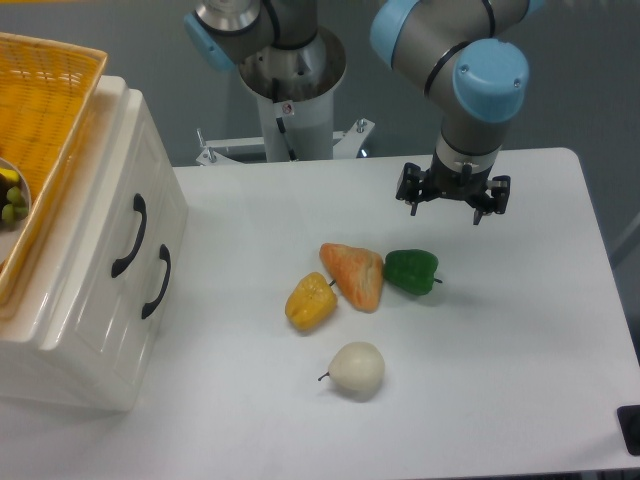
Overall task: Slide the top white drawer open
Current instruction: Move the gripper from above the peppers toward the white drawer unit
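At the far left, an orange wicker basket (45, 110) is seen resting on top of a white cabinet (70, 330); it is cut off by the left edge, and small green and yellow items inside it are only partly shown and cannot be identified. The cabinet stands at the left side of the table (500, 400), its front turned toward the right. The top white drawer (110, 215) is found in the upper part of that front, shut flush, with a curved black handle (130, 236); the lower drawer (130, 305) lies beneath it with a like handle (157, 282). Near the table's middle, a yellow pepper (310, 301) is seen touching an orange vegetable (354, 274), and a green pepper (412, 271) lies just beside that. A white, onion-like vegetable (357, 369) lies nearer the front edge. Above and right of the green pepper, the end effector (453, 200) is held over the table, well apart from the drawers, fingers spread and nothing gripped. A dark object (630, 428) is cut off at the right edge.
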Available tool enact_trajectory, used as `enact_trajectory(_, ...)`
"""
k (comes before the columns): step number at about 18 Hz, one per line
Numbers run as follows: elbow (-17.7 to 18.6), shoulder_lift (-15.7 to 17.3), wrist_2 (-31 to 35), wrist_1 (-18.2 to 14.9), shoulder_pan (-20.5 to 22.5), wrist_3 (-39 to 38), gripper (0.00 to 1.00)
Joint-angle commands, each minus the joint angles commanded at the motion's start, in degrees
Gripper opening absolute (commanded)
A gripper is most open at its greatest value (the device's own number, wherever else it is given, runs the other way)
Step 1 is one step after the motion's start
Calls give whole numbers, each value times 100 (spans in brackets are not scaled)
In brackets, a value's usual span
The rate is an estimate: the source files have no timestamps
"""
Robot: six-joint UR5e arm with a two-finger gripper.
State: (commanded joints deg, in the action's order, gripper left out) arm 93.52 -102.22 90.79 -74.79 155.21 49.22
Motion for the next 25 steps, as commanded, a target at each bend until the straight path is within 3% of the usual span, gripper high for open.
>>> enact_trajectory(5, -79, 17, -334, -17, -17, 0, 100)
enact_trajectory(9, 298, 97, -193, 44, -70, -1, 100)
enact_trajectory(16, 308, 255, -237, -9, -307, -88, 100)
enact_trajectory(21, 308, 255, -369, -79, -404, -852, 100)
enact_trajectory(25, 264, 272, -852, -255, -544, -1738, 100)
